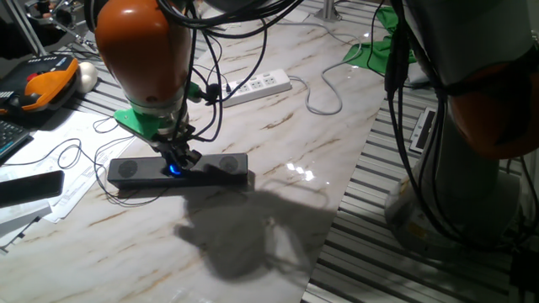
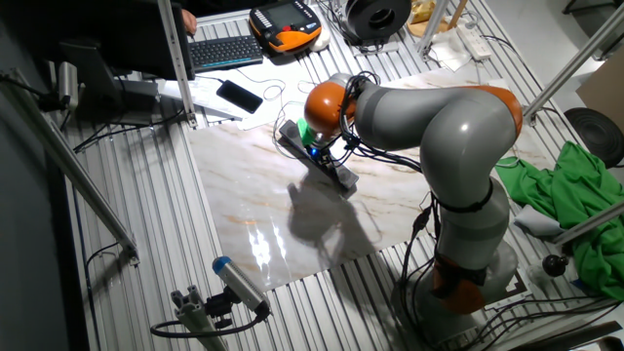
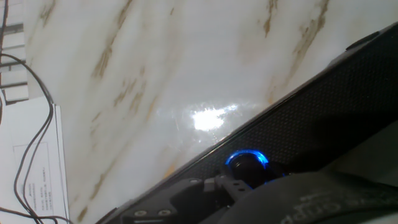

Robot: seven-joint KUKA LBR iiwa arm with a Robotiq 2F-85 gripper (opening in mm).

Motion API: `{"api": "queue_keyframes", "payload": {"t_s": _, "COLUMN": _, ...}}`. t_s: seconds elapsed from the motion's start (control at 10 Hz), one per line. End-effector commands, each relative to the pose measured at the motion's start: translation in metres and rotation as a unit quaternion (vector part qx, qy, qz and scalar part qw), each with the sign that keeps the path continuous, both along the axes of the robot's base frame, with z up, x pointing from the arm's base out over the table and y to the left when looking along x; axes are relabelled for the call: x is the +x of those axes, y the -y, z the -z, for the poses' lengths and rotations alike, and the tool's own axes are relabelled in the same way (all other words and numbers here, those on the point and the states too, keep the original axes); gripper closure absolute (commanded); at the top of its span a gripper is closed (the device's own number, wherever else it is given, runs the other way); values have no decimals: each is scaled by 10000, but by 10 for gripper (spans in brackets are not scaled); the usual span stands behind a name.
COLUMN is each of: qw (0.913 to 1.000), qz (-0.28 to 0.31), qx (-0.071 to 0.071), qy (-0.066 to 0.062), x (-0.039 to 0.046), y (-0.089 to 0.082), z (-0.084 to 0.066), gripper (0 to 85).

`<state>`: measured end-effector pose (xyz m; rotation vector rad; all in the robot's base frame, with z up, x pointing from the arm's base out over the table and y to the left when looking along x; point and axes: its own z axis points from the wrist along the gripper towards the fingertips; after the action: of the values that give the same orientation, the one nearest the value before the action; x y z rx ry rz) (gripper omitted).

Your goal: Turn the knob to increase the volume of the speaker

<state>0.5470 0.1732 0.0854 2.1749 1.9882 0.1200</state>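
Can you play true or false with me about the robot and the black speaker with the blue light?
1. The speaker lies on the marble table. True.
2. The knob glows red. False: its ring glows blue.
3. The gripper is right at the knob. True, though whether it grips it cannot be told.
4. The white power strip sits on top of the speaker. False: it lies apart, farther back on the table.
5. A green cloth lies beside the table. True.

One speaker — one knob, one power strip, one green cloth, one keyboard
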Motion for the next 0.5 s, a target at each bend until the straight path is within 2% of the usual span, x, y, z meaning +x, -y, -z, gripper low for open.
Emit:
{"api": "queue_keyframes", "payload": {"t_s": 0.0, "qw": 10000, "qz": 14, "qx": -6, "qy": 0, "x": 0, "y": 1, "z": 1, "gripper": 510}}
{"api": "queue_keyframes", "payload": {"t_s": 0.3, "qw": 10000, "qz": 40, "qx": 14, "qy": -36, "x": 7, "y": 4, "z": -32, "gripper": 510}}
{"api": "queue_keyframes", "payload": {"t_s": 0.4, "qw": 9999, "qz": 31, "qx": 64, "qy": -122, "x": 9, "y": 0, "z": -95, "gripper": 340}}
